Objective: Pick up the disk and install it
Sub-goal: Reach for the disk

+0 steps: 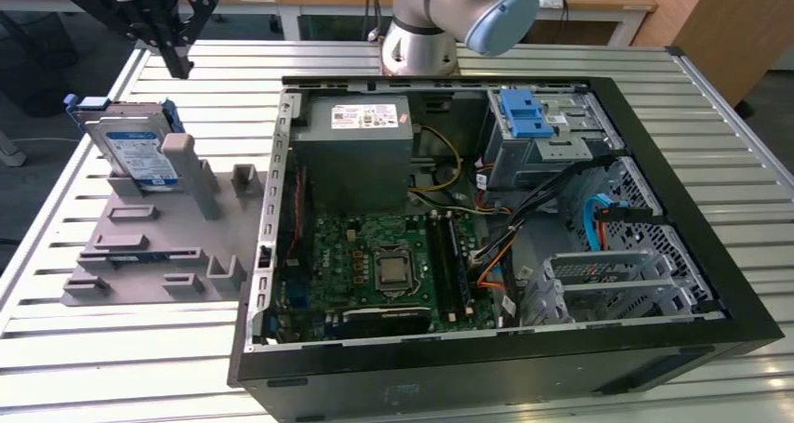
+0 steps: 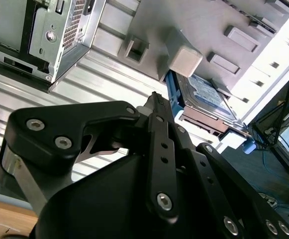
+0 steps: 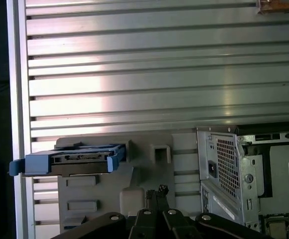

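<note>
The gripper (image 1: 181, 68) hangs in open air over the far left part of the slatted metal table (image 1: 125, 367), on the exterior view's left. Its black fingers seem to be closed on one another, and nothing shows between them; in both wrist views the tips (image 2: 156, 97) (image 3: 156, 190) meet in a single narrow point. The disk (image 1: 134, 152) stands on edge at the far end of a grey fixture plate (image 1: 149, 246), label toward the near side and blue rails along its sides. It is nearer and lower than the fingertips, with a clear gap between them. A grey post (image 1: 180, 158) rises just beside the disk's right edge, so that side is hemmed, while the top edge is free. In the first wrist view one blue rail end of the disk (image 3: 74, 159) juts past the fixture's edge toward the table's left border. Beyond the fixture, bare slats (image 3: 159, 74) run wide and unobstructed. The open computer case (image 1: 496, 376) lies just right of the fixture, with only a thin strip of table between the plate and the case's metal side wall (image 3: 229, 164). Inside, a blue latch (image 1: 527, 116) sits on the bay at the far right.
</note>
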